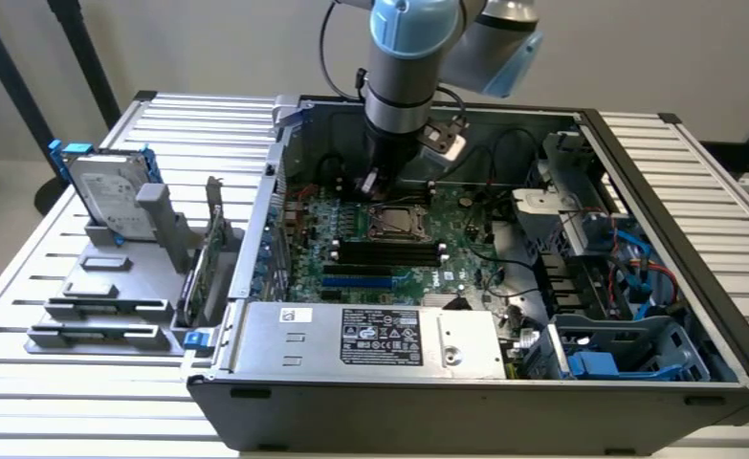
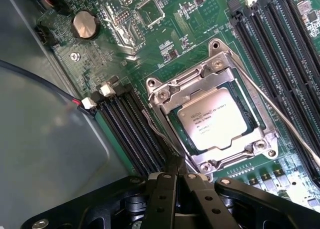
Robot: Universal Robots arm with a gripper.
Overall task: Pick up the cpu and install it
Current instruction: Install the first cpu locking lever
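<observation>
— Where do we stand?
— Our pincer (image 2: 176, 176) is closed tight and grips nothing. The cpu (image 2: 217, 118) lies in its socket frame (image 2: 161, 90) on the board.
— What worries us?
— The tips hang just beside that frame. A sideways slip could nudge the cpu or scrape the memory slots (image 2: 132, 134).
— And around us?
— The thin lever (image 2: 270, 106) crosses nearby, and a grey panel (image 2: 45, 154) crowds one side.
</observation>
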